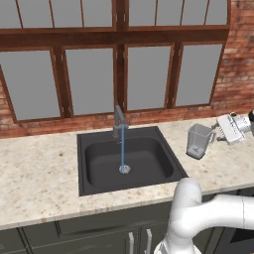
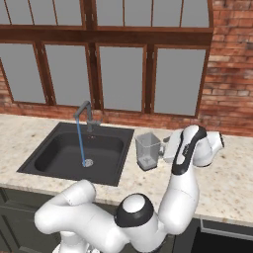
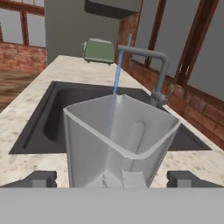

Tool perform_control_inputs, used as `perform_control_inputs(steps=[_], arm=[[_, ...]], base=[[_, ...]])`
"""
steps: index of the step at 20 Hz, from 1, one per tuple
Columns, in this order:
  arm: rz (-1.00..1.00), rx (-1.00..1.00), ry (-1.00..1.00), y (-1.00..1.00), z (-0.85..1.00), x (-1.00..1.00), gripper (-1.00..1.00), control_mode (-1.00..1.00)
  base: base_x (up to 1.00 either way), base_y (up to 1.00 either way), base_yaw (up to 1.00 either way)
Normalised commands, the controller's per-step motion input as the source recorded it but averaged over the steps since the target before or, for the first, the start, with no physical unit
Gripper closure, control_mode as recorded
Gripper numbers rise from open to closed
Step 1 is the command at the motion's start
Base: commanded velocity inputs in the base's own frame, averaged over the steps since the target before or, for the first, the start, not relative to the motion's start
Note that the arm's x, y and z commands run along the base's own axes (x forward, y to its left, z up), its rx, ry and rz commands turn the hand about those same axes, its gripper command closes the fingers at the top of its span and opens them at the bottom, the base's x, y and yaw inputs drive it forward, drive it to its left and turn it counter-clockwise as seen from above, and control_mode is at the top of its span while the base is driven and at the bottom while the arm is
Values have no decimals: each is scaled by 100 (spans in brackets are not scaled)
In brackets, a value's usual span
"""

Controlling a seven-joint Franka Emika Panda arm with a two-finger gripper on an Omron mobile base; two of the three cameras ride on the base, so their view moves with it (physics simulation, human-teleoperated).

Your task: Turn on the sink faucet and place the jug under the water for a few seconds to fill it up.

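Blue water runs in a thin straight stream from the faucet down to the drain of the black sink, so the tap part of the job looks done and the fill remains. The clear jug stands upright on the speckled tabletop, just to the right of the sink and apart from its rim, well away from the stream; it is dry and empty as far as the hand view lets me judge.

The tool is level with the jug and faces it side-on from the right, its two fingers spread wide with one dark tip on either side of the jug's lower body. That spread leaves room for the jug's handle: the fingers need to pass either side of it before closing. I can't tell from these views whether the tips already touch the plastic, but nothing is clamped yet.

The approach from the right keeps the arm clear of the faucet and leaves a straight path leftward to carry the jug under the stream. A green toaster sits beyond the sink's far end.
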Motion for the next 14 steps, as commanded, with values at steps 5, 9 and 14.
perform_control_inputs(steps=[5,9,14], arm=[[0,0,1,14,-5,0,-100,-100],[0,0,1,17,0,0,-100,-100],[0,0,1,18,0,0,100,-100]], base=[[0,0,0],[0,0,0],[0,0,0]])
